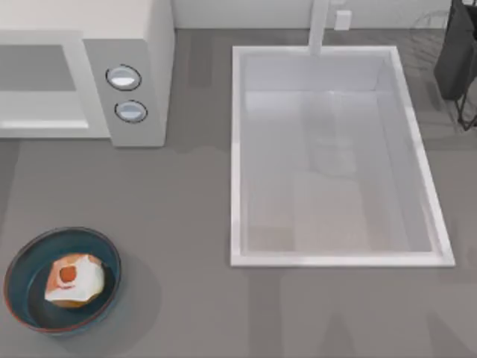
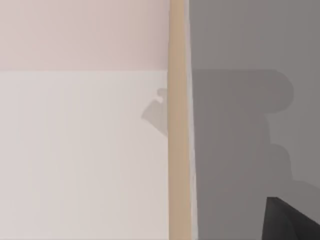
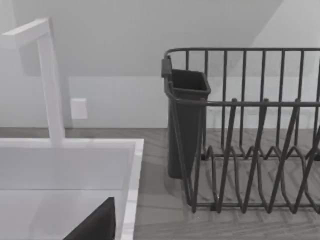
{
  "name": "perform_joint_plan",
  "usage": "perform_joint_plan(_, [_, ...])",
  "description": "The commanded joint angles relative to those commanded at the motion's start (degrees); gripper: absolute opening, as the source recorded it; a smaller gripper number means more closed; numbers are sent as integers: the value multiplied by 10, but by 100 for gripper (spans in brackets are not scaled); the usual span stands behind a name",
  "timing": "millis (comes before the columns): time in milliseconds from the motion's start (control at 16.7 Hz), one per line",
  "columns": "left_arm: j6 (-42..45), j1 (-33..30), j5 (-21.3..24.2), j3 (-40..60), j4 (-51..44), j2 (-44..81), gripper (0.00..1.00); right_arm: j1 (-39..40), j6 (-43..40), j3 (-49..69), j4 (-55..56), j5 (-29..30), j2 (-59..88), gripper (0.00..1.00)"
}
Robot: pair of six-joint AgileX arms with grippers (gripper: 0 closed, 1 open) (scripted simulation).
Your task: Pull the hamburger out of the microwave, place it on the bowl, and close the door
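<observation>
The grey tabletop (image 1: 186, 224) holds a big off-white microwave (image 1: 141, 45) at the back left. A dark-blue bowl (image 1: 22, 291) sits at the front left. A white sink (image 1: 238, 186) is set into the middle, and a dark dish rack (image 3: 250, 150) stands at the back right.

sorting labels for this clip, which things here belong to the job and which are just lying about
Part of the job:
- small white-topped hamburger with an orange-red spot, lying in the bowl
- round dark-blue glazed bowl
- large off-white boxy microwave

Just lying about:
- white rectangular sink basin with its faucet
- dark wire dish rack
</observation>
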Motion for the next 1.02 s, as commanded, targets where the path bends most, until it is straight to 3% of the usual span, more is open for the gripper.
perform_joint_plan(420, [-88, -81, -41, -174, 78, -141, 0, 0, 0, 0, 0, 0, 0, 100])
perform_joint_plan(780, [-102, -91, -45, -192, 88, -156, 0, 0, 0, 0, 0, 0, 0, 100])
perform_joint_plan(1020, [-163, -156, -86, -246, 107, -220, 0, 0, 0, 0, 0, 0, 0, 100])
